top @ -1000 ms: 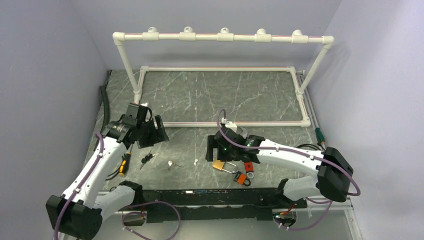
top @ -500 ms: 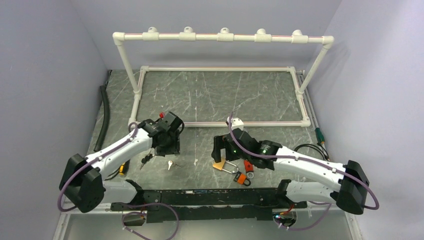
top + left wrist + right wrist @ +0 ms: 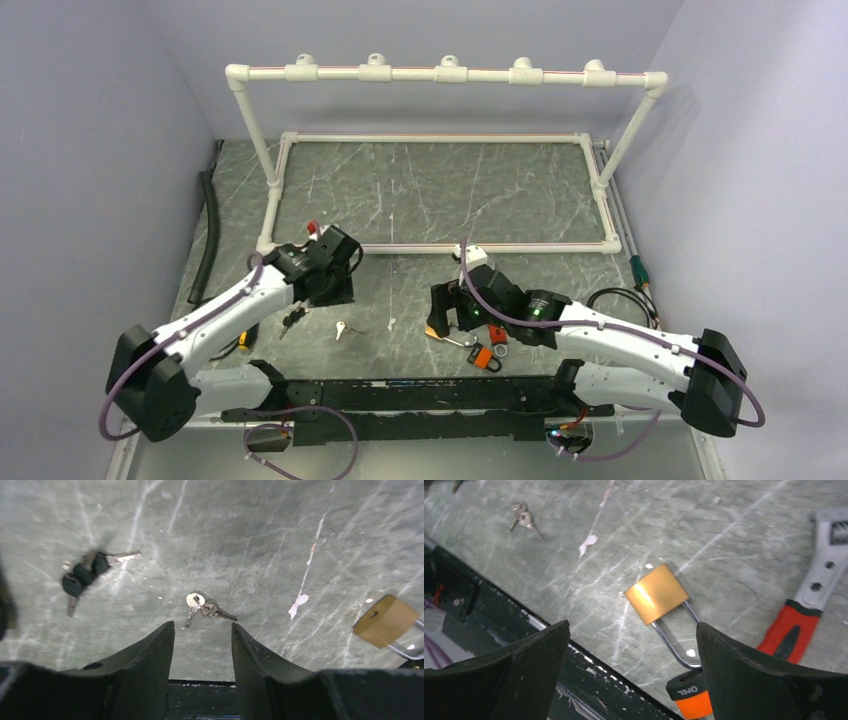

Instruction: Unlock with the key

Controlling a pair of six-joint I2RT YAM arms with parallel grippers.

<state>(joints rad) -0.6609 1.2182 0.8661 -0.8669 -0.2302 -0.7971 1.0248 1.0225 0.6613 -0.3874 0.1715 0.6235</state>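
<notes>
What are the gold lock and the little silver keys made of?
The padlock body looks like brass: yellow-gold, with a bright glare patch. Its shackle looks like shiny steel. The small keys seem silvery metal, perhaps steel.

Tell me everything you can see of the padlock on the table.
The padlock has a squarish brass-coloured body, shiny on top, and a long silver shackle. Both shackle legs run into the body, so it looks locked. It lies flat on the grey table. The shackle's bend lies at a black-and-orange padlock; whether they touch I cannot tell. The open right gripper hovers above, one finger on either side, not touching.
</notes>
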